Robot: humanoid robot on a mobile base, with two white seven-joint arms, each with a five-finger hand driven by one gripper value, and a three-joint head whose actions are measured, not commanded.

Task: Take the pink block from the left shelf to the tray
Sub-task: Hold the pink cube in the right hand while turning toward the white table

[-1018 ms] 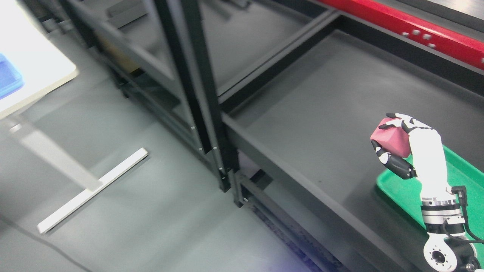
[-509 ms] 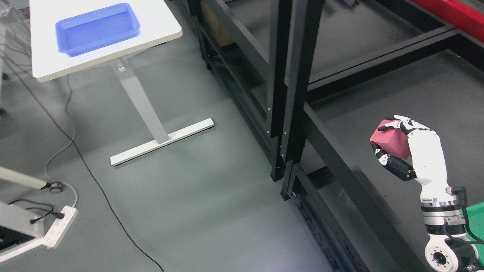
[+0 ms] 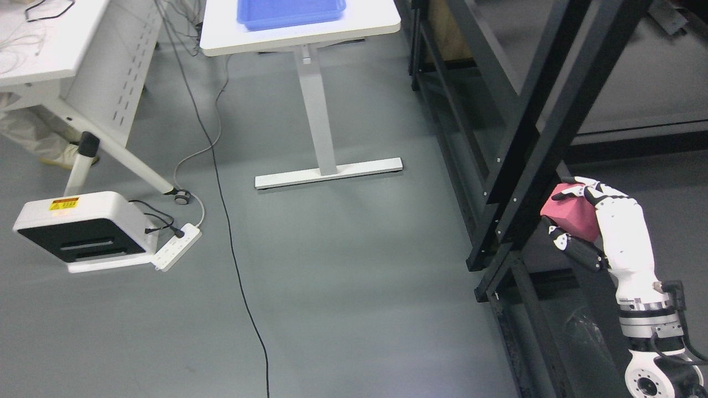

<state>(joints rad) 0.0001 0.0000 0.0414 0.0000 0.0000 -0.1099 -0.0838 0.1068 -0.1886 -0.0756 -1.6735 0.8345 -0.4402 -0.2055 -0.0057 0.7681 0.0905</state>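
The pink block [image 3: 569, 214] is held tight in the right hand [image 3: 581, 221]; it should be kept level until the blue tray [image 3: 290, 12] on the desk [image 3: 354, 27] is reached

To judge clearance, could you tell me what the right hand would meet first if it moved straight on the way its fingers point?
Probably the black shelf upright: the right hand, gripping the pink block, points up-left toward it, though depth is unclear.

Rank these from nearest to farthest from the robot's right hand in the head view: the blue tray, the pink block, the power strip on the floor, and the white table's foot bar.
1. pink block, gripped in the right hand, lower right.
2. white table's foot bar, on the floor, centre.
3. power strip, on the floor, far left.
4. blue tray, on the white table at the top edge.

The last two look close; the ranking is tentative.
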